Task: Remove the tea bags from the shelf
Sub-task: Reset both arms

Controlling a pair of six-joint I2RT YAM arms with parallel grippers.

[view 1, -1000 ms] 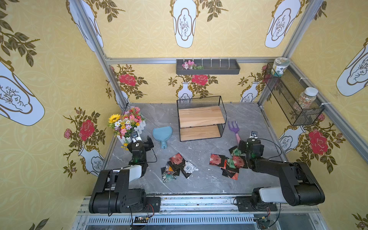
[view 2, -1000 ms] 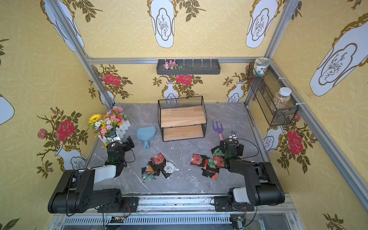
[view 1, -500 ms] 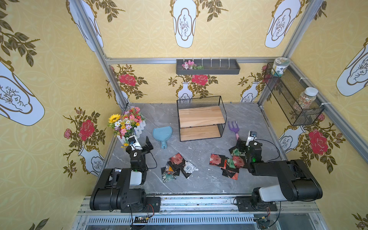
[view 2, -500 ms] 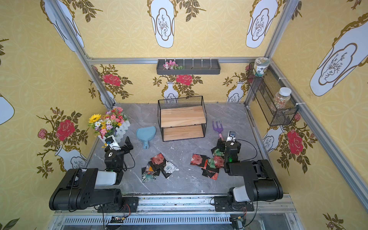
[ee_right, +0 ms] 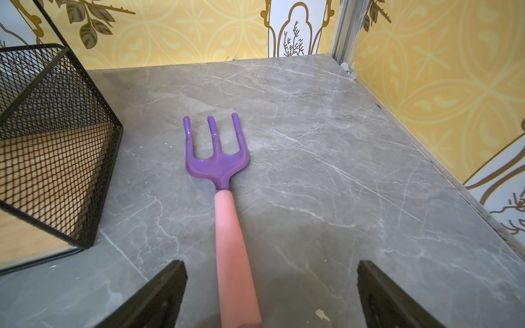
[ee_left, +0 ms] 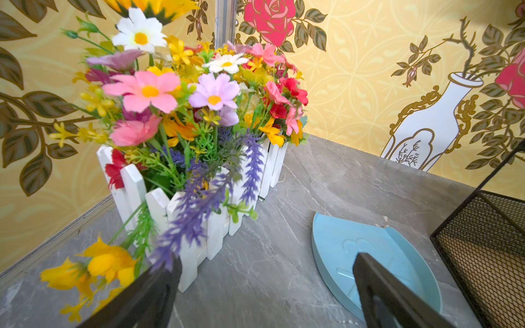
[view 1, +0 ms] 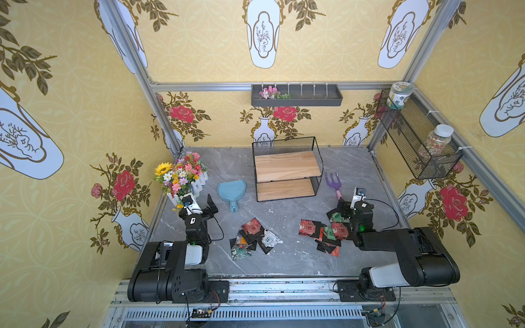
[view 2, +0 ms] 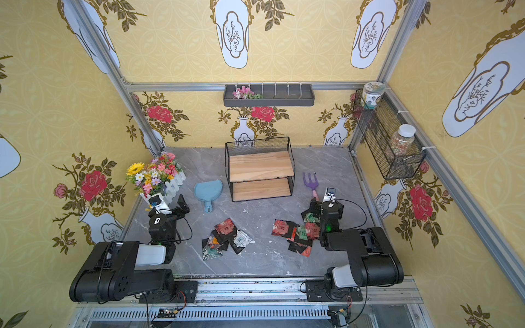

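The shelf [view 1: 287,170] [view 2: 260,169] stands at the back middle of the table, and both its wooden boards are bare. The tea bags lie on the table in two heaps, one front of centre [view 1: 252,235] [view 2: 224,237] and one to its right [view 1: 324,233] [view 2: 295,233]. My left gripper [view 1: 199,204] [ee_left: 265,264] is open and empty, low beside the flower box. My right gripper [view 1: 348,203] [ee_right: 271,267] is open at the far edge of the right heap, its jaws either side of a fork's pink handle without touching it. The shelf's mesh side shows in both wrist views [ee_left: 483,241] [ee_right: 51,142].
A white flower box [view 1: 181,176] stands at the left. A blue scoop [view 1: 231,191] lies left of the shelf, and a purple fork [view 1: 333,183] right of it. A mesh basket with jars [view 1: 417,136] hangs on the right wall. A grey tray [view 1: 295,95] hangs on the back wall.
Both arms have moved only a little and both wrists have tipped up slightly. Both grippers stayed open. The tea bags have not moved.
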